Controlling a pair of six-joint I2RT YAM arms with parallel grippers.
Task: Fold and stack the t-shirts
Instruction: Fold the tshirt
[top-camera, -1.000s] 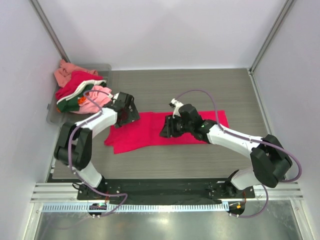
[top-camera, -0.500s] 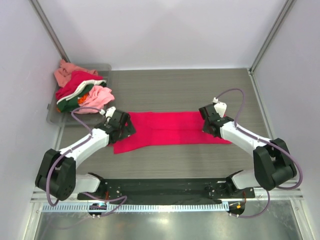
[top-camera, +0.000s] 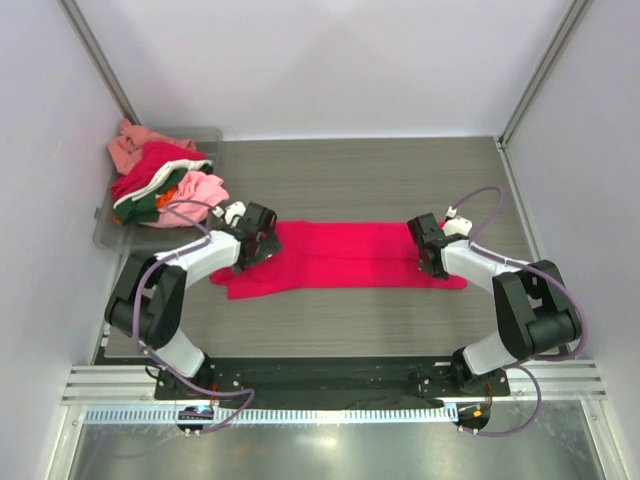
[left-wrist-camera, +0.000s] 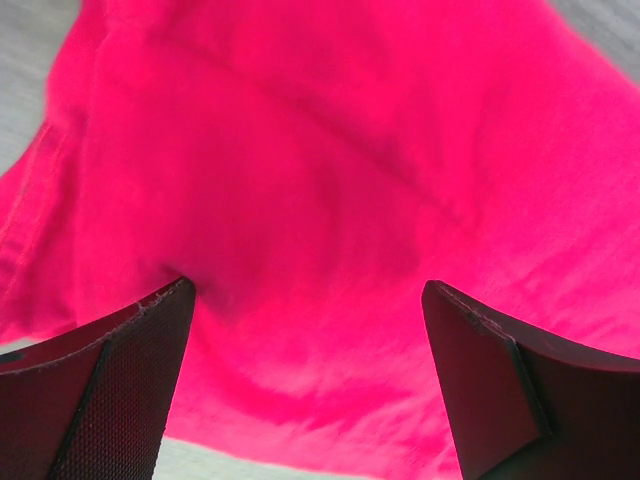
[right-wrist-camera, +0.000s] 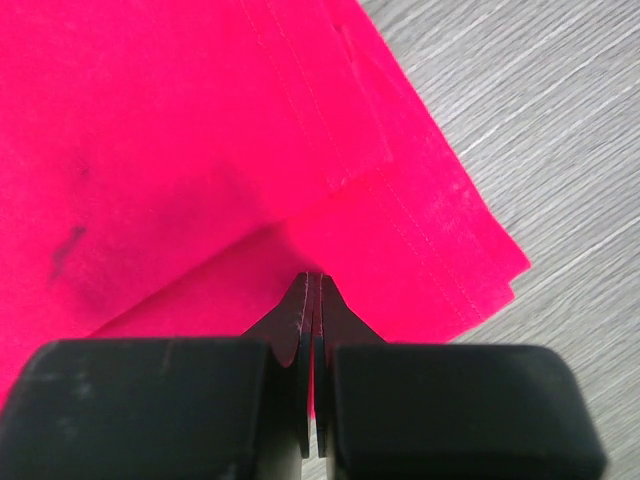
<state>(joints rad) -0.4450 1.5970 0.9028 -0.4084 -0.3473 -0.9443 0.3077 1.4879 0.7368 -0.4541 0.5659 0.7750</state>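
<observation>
A crimson-red t-shirt (top-camera: 340, 255) lies spread in a long band across the middle of the table. My left gripper (top-camera: 258, 248) is open and low over its left end; in the left wrist view (left-wrist-camera: 305, 300) the fingers stand wide apart with red cloth (left-wrist-camera: 320, 150) between them. My right gripper (top-camera: 428, 258) is at the shirt's right end. In the right wrist view (right-wrist-camera: 315, 280) its fingers are shut, with their tips against the flat shirt (right-wrist-camera: 180, 150) near the hemmed edge.
A clear bin (top-camera: 208, 133) at the back left holds a pile of t-shirts (top-camera: 160, 185) in salmon, red, dark green, white and light pink. Grey walls and metal posts close in the table on three sides. A black base rail runs along the near edge.
My right gripper has moved from the shirt's middle to its right end, and the shirt now lies longer and flatter. My left gripper has shifted down onto the shirt's left end.
</observation>
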